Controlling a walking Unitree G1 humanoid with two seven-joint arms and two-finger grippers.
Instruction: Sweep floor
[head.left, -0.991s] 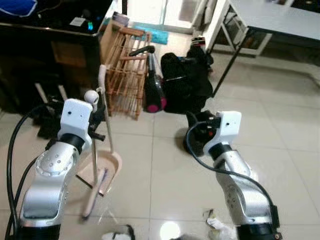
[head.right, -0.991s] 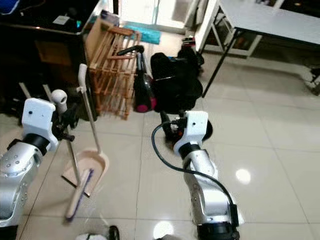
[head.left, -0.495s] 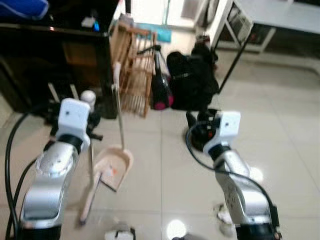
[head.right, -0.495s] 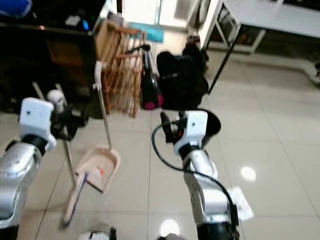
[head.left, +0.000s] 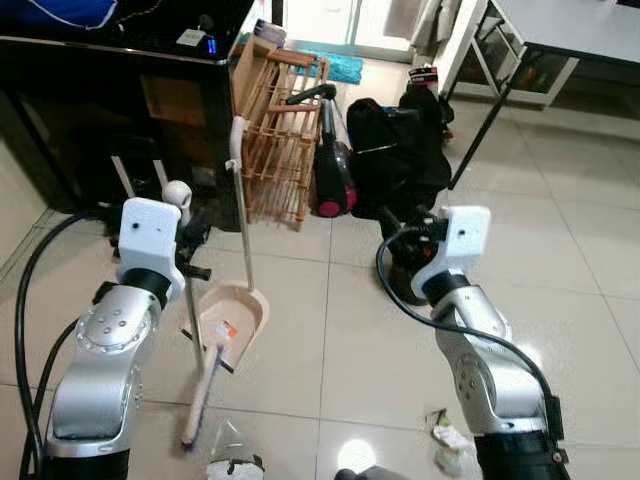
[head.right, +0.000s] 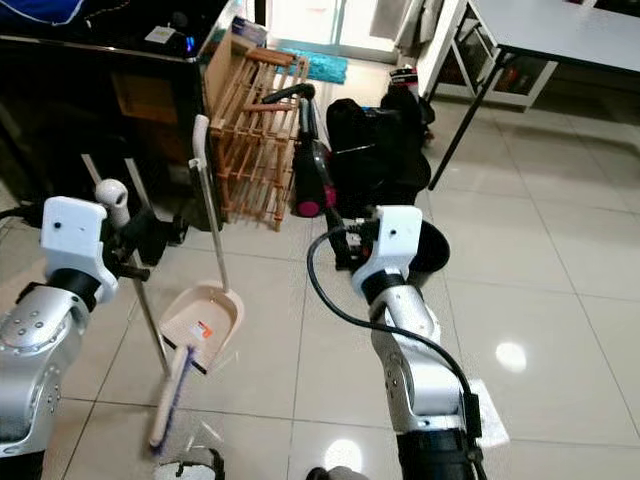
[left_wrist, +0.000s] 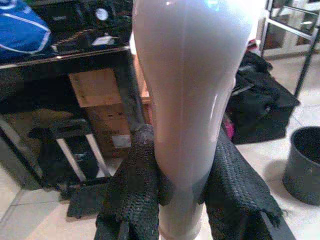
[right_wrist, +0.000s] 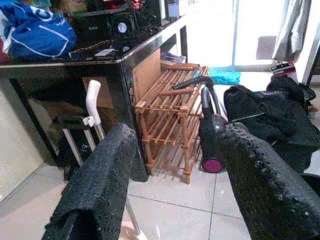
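- Up front in the head views, the left gripper (head.left: 188, 232) is closed around the white plastic handle of a broom (head.left: 190, 300), whose rounded white handle top sits just above the fingers.
- The broom's long, narrow brush head (head.left: 202, 400) rests on the glossy pale floor tiles (head.left: 300, 350), slanting toward the robot.
- Just beside it stands a dustpan (head.left: 232, 316), a smooth pinkish-beige plastic scoop with a tall slim upright handle; a small orange-and-white scrap lies in the scoop.
- The right gripper (head.right: 345, 245) is raised in front of a round dark bucket (head.right: 430, 250) on the tiles; how its fingers stand cannot be read from the head views.
- Crumpled pale litter (head.left: 440, 440) lies on the floor near the right arm's base.
- Behind stand a slatted wooden rack (head.left: 285, 140), a black vacuum with a magenta end (head.left: 330, 170), a soft black bag (head.left: 400, 160), a black cabinet (head.left: 110, 110) and a grey table (head.left: 560, 20) on dark legs.
- Through the left wrist view, two black fingers (left_wrist: 135, 185) with a coarse knitted texture press on either side of the smooth, glossy white broom handle (left_wrist: 192, 95), which flares wide toward the camera.
- Through the right wrist view, the rough black fingers (right_wrist: 105, 175) stand wide apart with nothing between them; beyond them are the rack, the vacuum and the dustpan's white handle tip (right_wrist: 92, 102).
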